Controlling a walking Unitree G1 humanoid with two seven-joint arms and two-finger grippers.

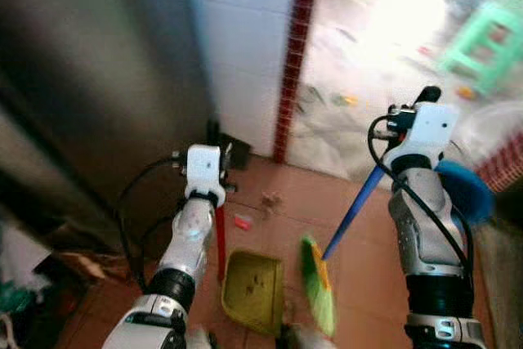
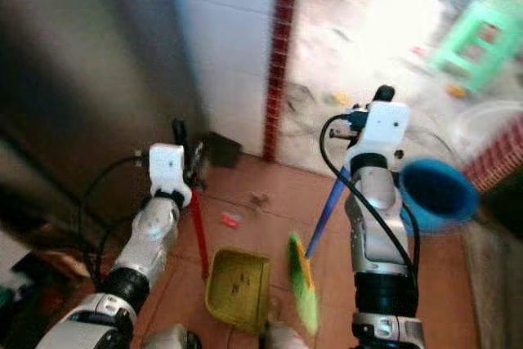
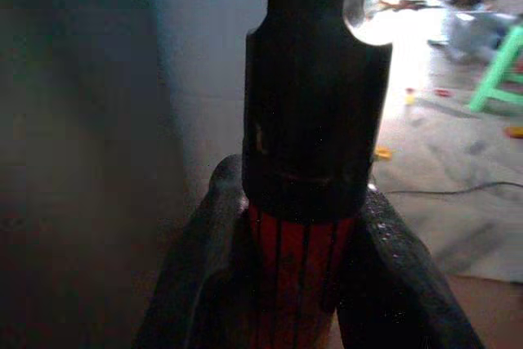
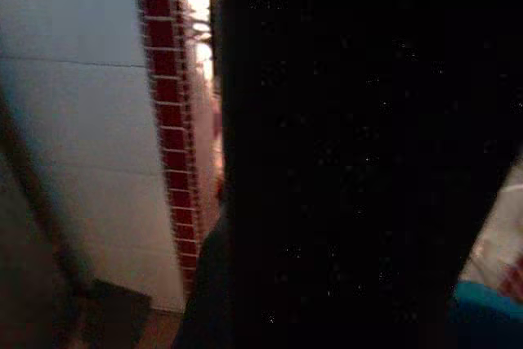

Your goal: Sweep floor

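A yellow-green dustpan sits on the red-brown tile floor between my arms. Its red handle rises to my left gripper, which is shut on it; in the left wrist view the fingers clamp the red shaft just below its black cap. My right gripper is shut on the blue broom handle. The green bristles hang blurred just right of the dustpan. A small red scrap and a brown crumpled scrap lie on the floor beyond the pan.
A dark steel surface stands close on the left, with a white tiled wall and red tile column ahead. A blue bucket sits by my right arm. Beyond the doorway are a littered pale floor and a green stool.
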